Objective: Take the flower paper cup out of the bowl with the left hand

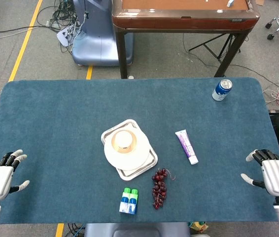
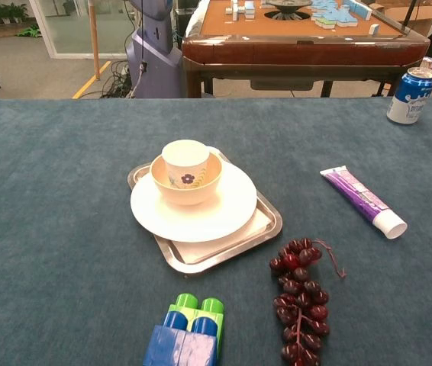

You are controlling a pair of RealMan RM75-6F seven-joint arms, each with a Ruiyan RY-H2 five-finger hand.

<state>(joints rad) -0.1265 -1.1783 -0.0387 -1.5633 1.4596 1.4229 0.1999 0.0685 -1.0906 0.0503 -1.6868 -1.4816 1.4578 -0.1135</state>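
Note:
A cream paper cup [image 2: 185, 162] with a dark flower print stands upright inside a small tan bowl [image 2: 186, 186]. From the head view the cup [image 1: 124, 140] and bowl [image 1: 123, 143] sit at the table's middle. The bowl rests on a white plate [image 2: 224, 207], which lies on a metal tray [image 2: 258, 231]. My left hand [image 1: 1, 177] is held above the near left edge of the table, open and holding nothing, far from the bowl. My right hand [image 1: 273, 174] is held above the near right edge, also open. Neither hand shows in the chest view.
A purple and white tube [image 1: 186, 146] lies right of the tray. Dark red grapes [image 1: 159, 188] and blue and green toy blocks [image 1: 129, 200] sit near the front edge. A blue can [image 1: 222, 90] stands at the far right. A wooden table [image 1: 181, 15] stands beyond.

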